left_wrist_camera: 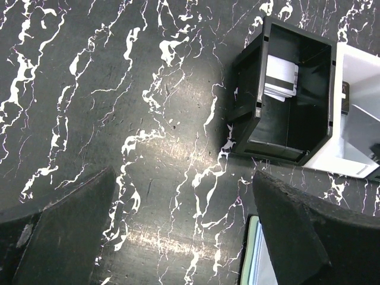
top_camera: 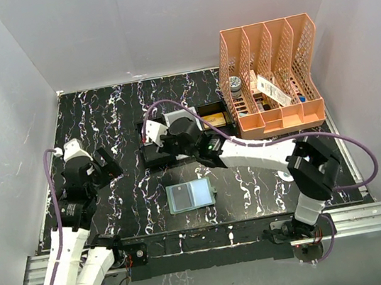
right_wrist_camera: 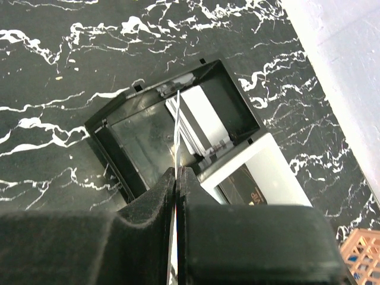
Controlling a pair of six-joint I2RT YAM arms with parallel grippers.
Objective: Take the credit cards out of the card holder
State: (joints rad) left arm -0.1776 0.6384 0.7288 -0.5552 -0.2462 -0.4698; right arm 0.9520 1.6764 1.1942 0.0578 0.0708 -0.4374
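The card holder (top_camera: 191, 195) lies open and flat on the black marble table, its pale blue-green inside facing up; its edge (left_wrist_camera: 254, 261) shows by my left gripper's right finger. My right gripper (right_wrist_camera: 178, 172) is shut on a thin credit card (right_wrist_camera: 177, 119), seen edge-on, above the black tray (right_wrist_camera: 148, 136). More credit cards (left_wrist_camera: 280, 77) lie stacked inside that tray. In the top view the right gripper (top_camera: 164, 146) hangs over the tray. My left gripper (left_wrist_camera: 183, 175) stands open over bare table left of the card holder, with nothing between its fingers.
A white tray (right_wrist_camera: 279, 166) with a dark card inside adjoins the black tray (left_wrist_camera: 285, 136). An orange file organiser (top_camera: 270, 77) with small items stands at the back right. White walls close in the table on three sides.
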